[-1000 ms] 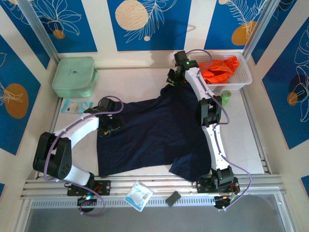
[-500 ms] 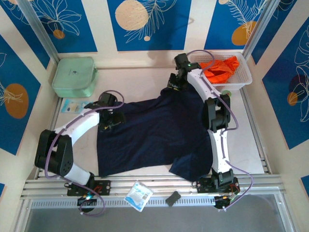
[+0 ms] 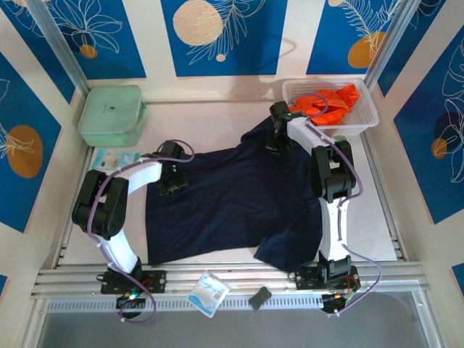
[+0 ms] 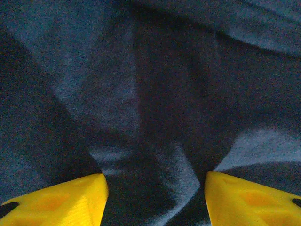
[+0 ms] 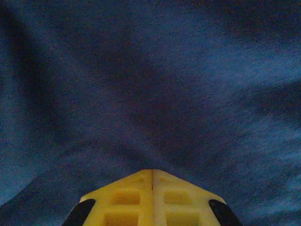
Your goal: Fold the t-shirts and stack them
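A dark navy t-shirt [image 3: 232, 196] lies spread over the middle of the table, its far right part bunched up. My left gripper [image 3: 172, 185] rests on its far left corner. In the left wrist view that gripper [image 4: 155, 181] is open, its yellow fingertips [image 4: 75, 195] apart with a ridge of navy cloth [image 4: 141, 94] between them. My right gripper [image 3: 277, 143] sits on the shirt's far right part. In the right wrist view it [image 5: 152, 170] is shut, with cloth wrinkles [image 5: 155, 94] running into its tip. The orange t-shirt [image 3: 332, 103] lies crumpled in the white basket [image 3: 366, 119].
A pale green zipped case [image 3: 110, 114] stands at the far left. A green roll [image 3: 339, 145] sits just in front of the basket. Small packets lie by the case [image 3: 116, 158] and on the front rail [image 3: 209, 292], beside a dark block [image 3: 259, 297].
The right gripper has come nearer and down onto the shirt's far right part and shut there. The left arm has folded in, and its jaws have narrowed over the cloth.
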You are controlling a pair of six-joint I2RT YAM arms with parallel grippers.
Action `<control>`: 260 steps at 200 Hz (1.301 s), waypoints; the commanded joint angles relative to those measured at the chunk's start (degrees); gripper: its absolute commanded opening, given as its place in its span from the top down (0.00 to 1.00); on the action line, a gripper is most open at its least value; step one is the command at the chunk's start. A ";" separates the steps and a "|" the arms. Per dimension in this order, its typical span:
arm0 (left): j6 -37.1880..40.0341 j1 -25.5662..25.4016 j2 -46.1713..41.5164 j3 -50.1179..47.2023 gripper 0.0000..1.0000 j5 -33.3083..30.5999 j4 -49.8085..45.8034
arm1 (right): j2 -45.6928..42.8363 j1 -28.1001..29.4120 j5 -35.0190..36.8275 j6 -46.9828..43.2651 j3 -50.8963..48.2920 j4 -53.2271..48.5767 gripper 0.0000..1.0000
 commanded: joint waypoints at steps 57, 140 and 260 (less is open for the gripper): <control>1.11 2.61 5.97 1.40 0.43 -3.11 1.55 | -3.20 -0.93 5.70 -1.01 -11.75 -1.55 1.00; -0.18 3.23 2.09 -2.47 0.44 -0.17 0.13 | -17.08 0.45 4.50 -1.82 -28.58 0.87 1.00; 2.20 2.43 -10.14 4.91 0.17 1.72 -8.83 | -6.91 11.22 -16.10 -0.80 -1.70 -4.66 0.55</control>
